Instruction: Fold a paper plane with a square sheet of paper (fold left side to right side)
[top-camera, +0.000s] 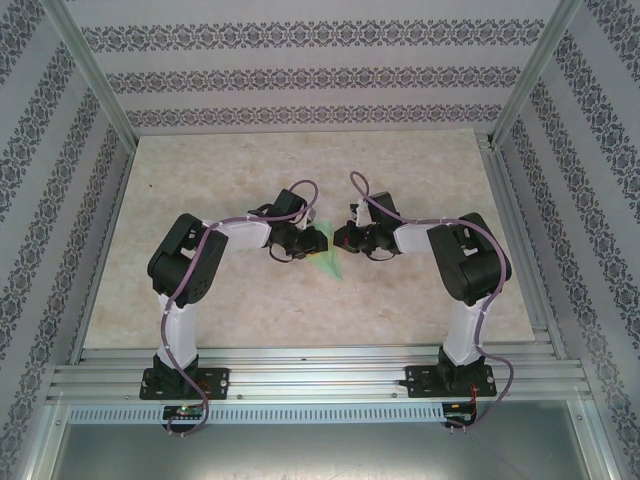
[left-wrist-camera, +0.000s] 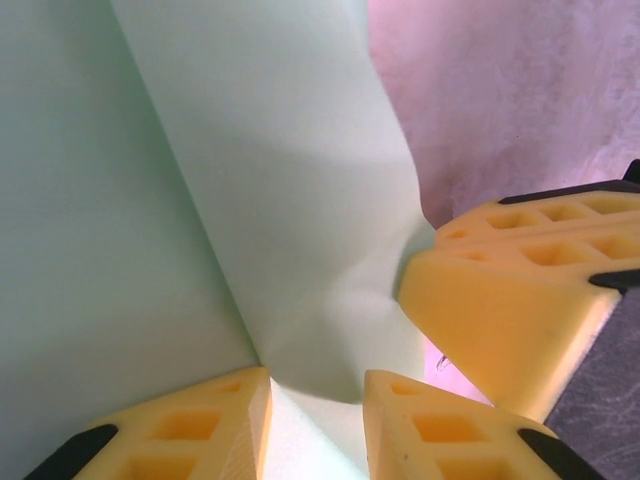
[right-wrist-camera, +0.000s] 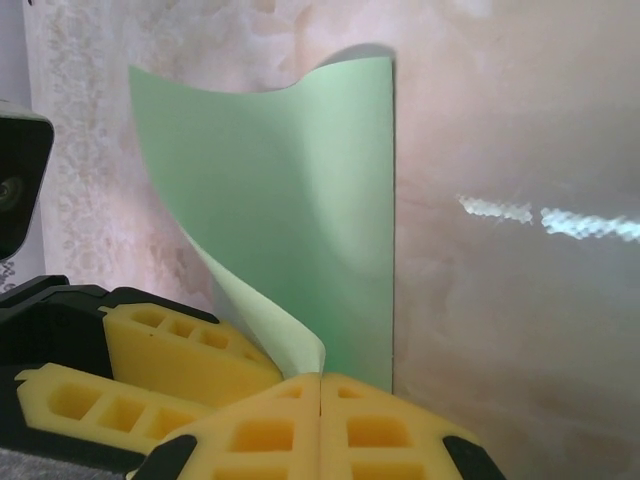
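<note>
**Inspector A:** Where is the square sheet of paper (top-camera: 325, 262) lying?

**Inspector B:** It is sitting at the middle of the surface (top-camera: 250, 310), between the 2 arms. 1 side is curling up off the surface and standing almost upright.

**Inspector A:** And the end effectors?

**Inspector B:** The right end effector (right-wrist-camera: 320, 385) is showing its fingers pressed together at the sheet's lower edge. I am judging that it is pinching the paper, since the sheet is wrinkling at its tip. The left end effector (left-wrist-camera: 316, 385) is showing a narrow gap, with the paper passing through it unclamped.

**Inspector A:** Which step is this?

**Inspector B:** I am reading it as the 1st fold, left side over to right side. It is under way and not yet creased.

**Inspector A:** What is the next move calling for?

**Inspector B:** It is calling for carrying the raised side across until its edge is meeting the opposite edge squarely, then pressing the crease flat. Paper this thin is likely buckling easily, so alignment is needing care.
</note>
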